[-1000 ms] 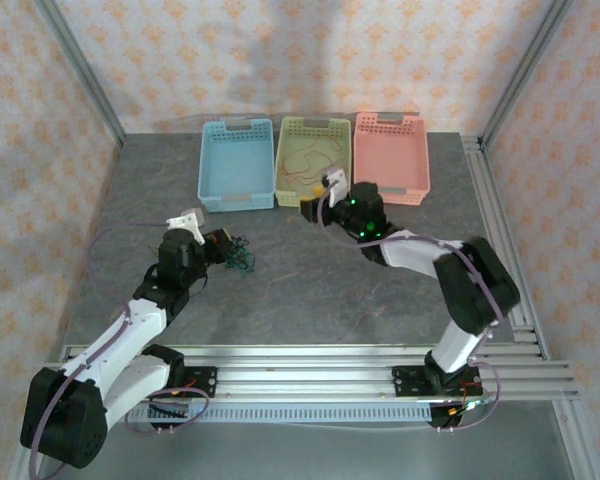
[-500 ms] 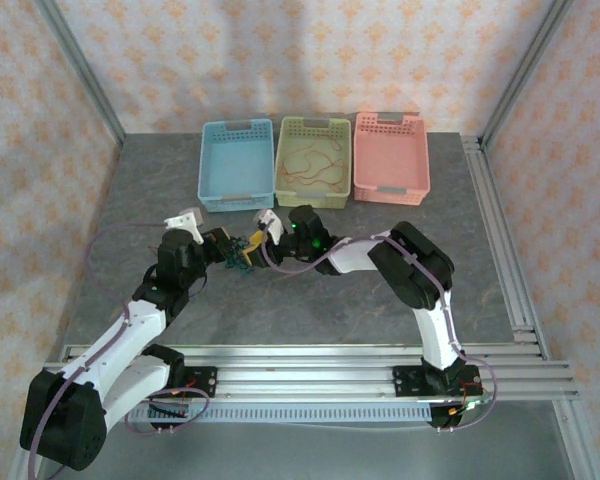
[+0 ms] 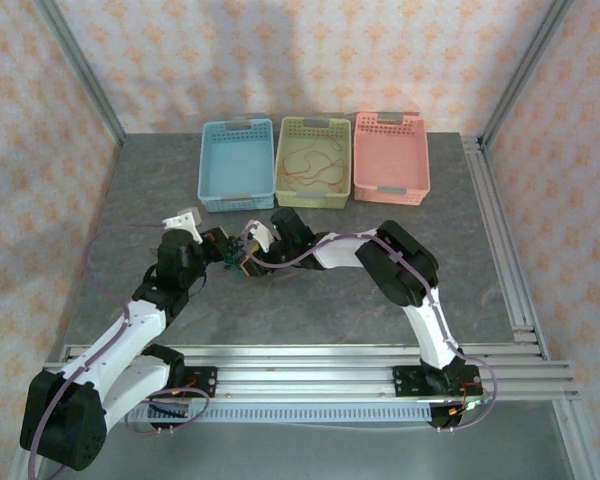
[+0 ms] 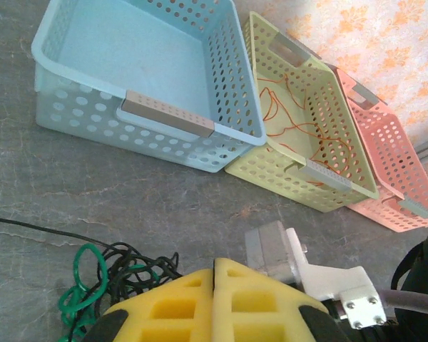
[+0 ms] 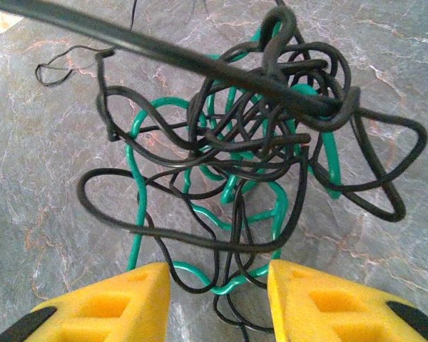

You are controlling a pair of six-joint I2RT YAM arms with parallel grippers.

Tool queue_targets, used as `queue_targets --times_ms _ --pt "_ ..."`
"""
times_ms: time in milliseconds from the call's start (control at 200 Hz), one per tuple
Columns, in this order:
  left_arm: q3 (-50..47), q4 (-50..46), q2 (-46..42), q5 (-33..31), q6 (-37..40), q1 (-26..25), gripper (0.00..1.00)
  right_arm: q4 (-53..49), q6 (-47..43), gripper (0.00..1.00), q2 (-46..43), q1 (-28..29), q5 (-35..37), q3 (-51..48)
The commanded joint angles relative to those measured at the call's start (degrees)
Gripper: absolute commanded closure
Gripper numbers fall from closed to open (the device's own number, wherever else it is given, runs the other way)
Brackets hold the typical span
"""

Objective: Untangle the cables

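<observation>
Grey marbled stone-look surface (image 3: pixel 310 300) below, pale wallpaper with orange motifs (image 3: pixel 280 60) behind. Lying on that surface, left of centre: knotted clump of thin black and green cables (image 5: pixel 228 164), loops wound through one another, one black strand stretched taut across the top of the knot. At its near edge, the right tool (image 5: pixel 217 285), yellow foam pads apart, a green loop and black strands lying between them. Just beside the clump on the other side, the left tool (image 4: pixel 214 299), yellow pads pressed together; cannot tell whether any strand is pinched there. Farther back, well apart from the clump, three baskets in a row: light blue perforated plastic basket (image 3: pixel 238 160), yellow-green perforated basket (image 4: pixel 267 167) with a thin orange-red cable (image 4: pixel 299 132) lying loosely inside, pink perforated basket (image 3: pixel 390 160)
</observation>
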Motion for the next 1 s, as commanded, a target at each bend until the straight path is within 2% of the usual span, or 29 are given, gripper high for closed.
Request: queue_targets --times_ms 0,215,355,601,911,996 --pt "0.08 -1.29 -0.5 -1.47 0.43 -0.33 1.0 -3.4 -0.79 0.63 1.39 0.61 1.4 0.83" --pt "0.15 -1.63 -0.59 -1.9 0.27 -0.33 1.0 -4.6 -1.37 0.81 0.85 0.6 5.25 0.86" --pt "0.08 -2.14 -0.83 -2.46 0.08 -0.34 1.0 -2.66 -1.68 1.0 -1.26 0.36 9.19 -1.03" --pt "0.08 -4.58 -1.38 -6.92 -1.5 -0.28 1.0 10.28 4.1 1.0 -6.84 -3.09 11.71 -10.13" --pt "-0.02 -4.37 -1.65 -6.85 -1.46 -0.31 1.0 15.74 4.34 1.0 -8.65 -3.78 11.79 -13.38" --pt "-0.1 -4.1 -1.56 -6.5 -1.27 -0.34 1.0 17.09 5.15 0.72 -7.41 -3.65 8.65 -12.99"
